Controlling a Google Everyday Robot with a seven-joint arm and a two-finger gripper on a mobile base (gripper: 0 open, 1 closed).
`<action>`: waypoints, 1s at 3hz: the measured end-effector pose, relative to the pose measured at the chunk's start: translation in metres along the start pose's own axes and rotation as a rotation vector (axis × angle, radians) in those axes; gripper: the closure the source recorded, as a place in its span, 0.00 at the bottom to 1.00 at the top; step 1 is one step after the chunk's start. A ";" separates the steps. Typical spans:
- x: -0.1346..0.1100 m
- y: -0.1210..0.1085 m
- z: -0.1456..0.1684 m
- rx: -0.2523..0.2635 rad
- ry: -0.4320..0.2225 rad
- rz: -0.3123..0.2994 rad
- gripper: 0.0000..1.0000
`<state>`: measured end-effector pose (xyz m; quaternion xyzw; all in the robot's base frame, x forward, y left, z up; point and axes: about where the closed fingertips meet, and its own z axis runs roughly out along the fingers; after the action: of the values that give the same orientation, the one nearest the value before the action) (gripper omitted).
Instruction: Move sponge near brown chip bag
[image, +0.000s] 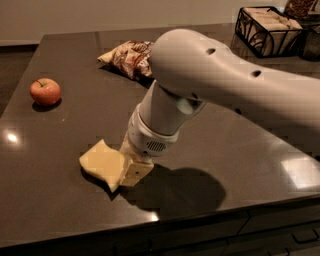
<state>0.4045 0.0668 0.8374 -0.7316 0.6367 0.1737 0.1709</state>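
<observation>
The sponge (101, 161) is a flat pale yellow piece lying on the dark table (65, 125) near the front edge. My gripper (131, 172) is down at the table surface, right against the sponge's right end, and covers part of it. The white arm (210, 75) reaches in from the right above it. The brown chip bag (127, 57) is a crumpled brown and cream bag lying at the back of the table, far from the sponge. Its right end is hidden behind my arm.
A red apple (45, 91) sits at the left side of the table. A black wire basket (270, 30) holding packets stands at the back right. The table's front edge runs just below the sponge.
</observation>
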 end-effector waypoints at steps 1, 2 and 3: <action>0.013 -0.034 -0.025 0.037 -0.019 0.088 0.84; 0.035 -0.080 -0.051 0.101 -0.012 0.183 1.00; 0.062 -0.123 -0.075 0.174 0.009 0.282 1.00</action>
<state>0.5374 -0.0065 0.8780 -0.6183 0.7464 0.1366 0.2048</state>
